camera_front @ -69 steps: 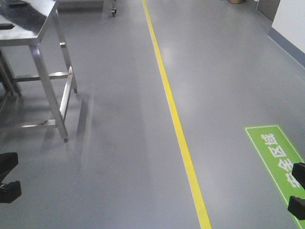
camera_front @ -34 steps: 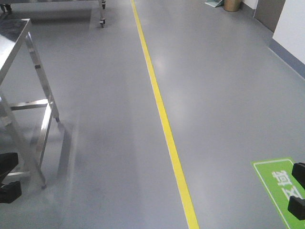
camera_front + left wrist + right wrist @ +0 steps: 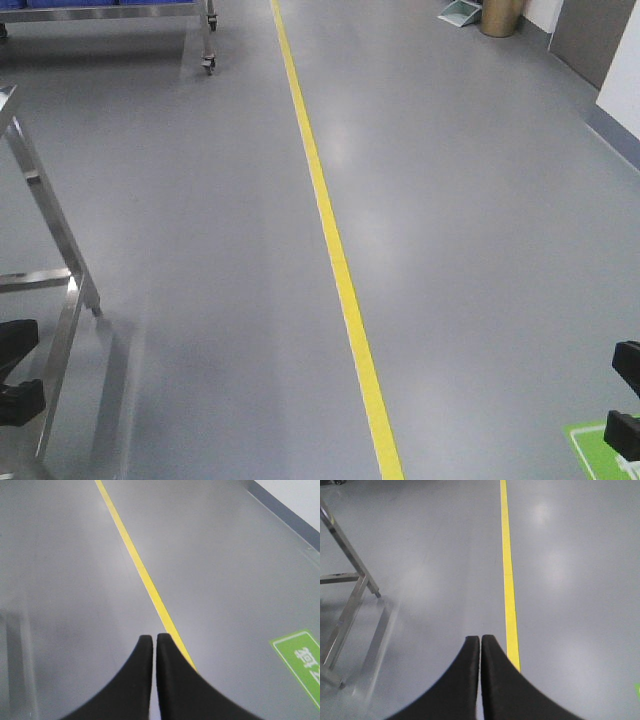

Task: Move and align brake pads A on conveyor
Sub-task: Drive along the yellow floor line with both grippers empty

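Note:
No brake pads and no conveyor show in any view. My left gripper (image 3: 154,639) is shut and empty, its black fingers pressed together above the grey floor; its arm shows at the lower left of the front view (image 3: 18,372). My right gripper (image 3: 480,639) is shut and empty above the floor; its arm shows at the lower right of the front view (image 3: 625,405).
A yellow floor line (image 3: 335,255) runs away from me down the grey floor. Stainless-steel table legs (image 3: 55,300) stand close at the left, also in the right wrist view (image 3: 350,585). A wheeled trolley (image 3: 205,40) is far left, a brown bin (image 3: 500,15) far right, a green floor marking (image 3: 595,445) at lower right.
The view has moved forward along the floor: the steel table has slid left and partly out of frame, and the green marking has dropped towards the bottom right edge. Both grippers stay shut.

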